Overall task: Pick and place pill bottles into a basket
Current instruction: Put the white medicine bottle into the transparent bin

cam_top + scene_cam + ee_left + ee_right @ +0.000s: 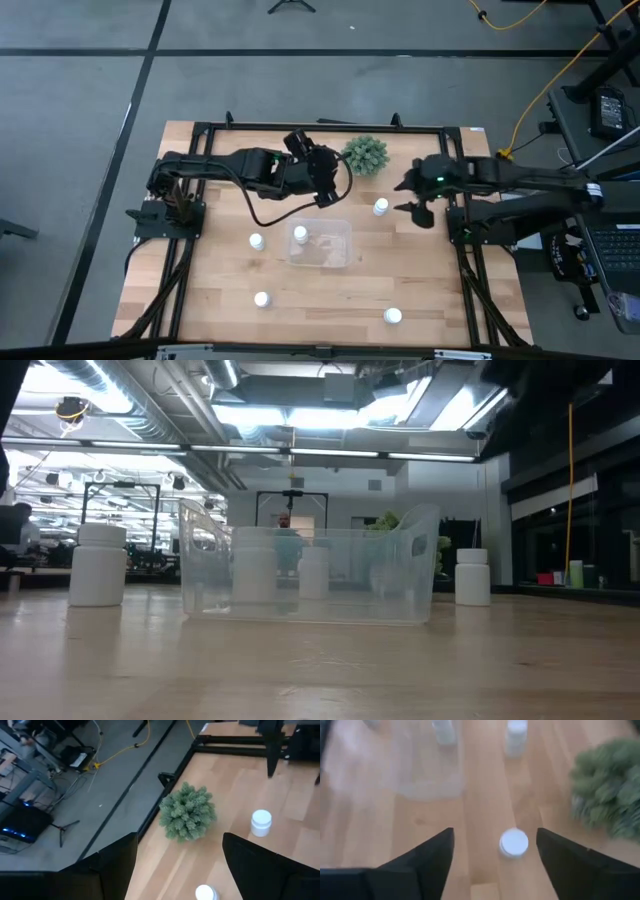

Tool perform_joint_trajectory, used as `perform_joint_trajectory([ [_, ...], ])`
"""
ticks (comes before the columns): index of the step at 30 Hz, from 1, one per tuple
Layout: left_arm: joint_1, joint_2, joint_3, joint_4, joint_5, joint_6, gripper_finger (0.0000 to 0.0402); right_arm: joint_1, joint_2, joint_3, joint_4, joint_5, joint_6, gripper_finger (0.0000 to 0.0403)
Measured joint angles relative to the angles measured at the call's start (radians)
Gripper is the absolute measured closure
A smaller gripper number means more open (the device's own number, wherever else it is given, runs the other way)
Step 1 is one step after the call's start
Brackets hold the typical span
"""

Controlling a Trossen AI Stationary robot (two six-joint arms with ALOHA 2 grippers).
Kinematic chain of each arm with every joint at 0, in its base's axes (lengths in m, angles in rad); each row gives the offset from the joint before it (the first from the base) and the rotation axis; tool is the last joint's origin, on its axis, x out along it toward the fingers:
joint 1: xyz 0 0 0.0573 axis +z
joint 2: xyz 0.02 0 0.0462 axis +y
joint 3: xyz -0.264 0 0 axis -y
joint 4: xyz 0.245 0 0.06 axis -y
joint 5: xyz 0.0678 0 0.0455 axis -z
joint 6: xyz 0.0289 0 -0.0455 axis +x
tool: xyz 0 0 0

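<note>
One pill bottle [300, 235] is standing inside the basket [338, 258], at its far-left corner, while five more are waiting outside on the tabletop [440, 290]: one just left of the basket [257, 241], one at near left [262, 299], one at near right [393, 316], one beyond the basket, and one to the far right of the basket [380, 207], near the green plant [365, 155]. The basket is sitting near the middle of the tabletop, within reach of both arms, which appears to be why it is placed there. The right end effector [416, 213] is hovering just right of the far-right bottle, its fingers [422, 857] spread apart and gripping nothing; in its wrist view that bottle [514, 842] is lying between the spread fingers, suggesting it is being lined up for a pick. The left end effector [327, 197] is hanging over the far edge of the basket, released and empty, its fingers [117, 862] apart with the plant [188, 812] ahead of them. In the low view the basket [310, 575] is showing a bottle [254, 563] through its clear wall. Judged from this layout, the task is at an early stage.
</note>
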Motion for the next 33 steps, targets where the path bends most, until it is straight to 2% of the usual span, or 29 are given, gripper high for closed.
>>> perform_joint_trajectory([
  [7, 0.011, 0.000, 0.000, 0.000, -0.009, -0.009, 0.0117, -0.024, 0.254, 0.000, -0.029, -0.002, -0.001, 0.0043],
  [13, 0.013, 0.000, 0.000, 0.000, -0.010, -0.037, 0.0116, -0.025, 0.400, 0.016, -0.014, -0.024, -0.031, 0.0022],
  [27, 0.013, 0.001, -0.025, 0.002, 0.018, -0.086, 0.0116, -0.081, 0.518, 0.031, 0.090, 0.035, -0.102, 0.0021],
  [33, 0.012, 0.001, -0.025, 0.001, 0.019, -0.088, 0.0117, -0.106, 0.528, 0.030, 0.110, 0.037, -0.107, 0.0021],
])
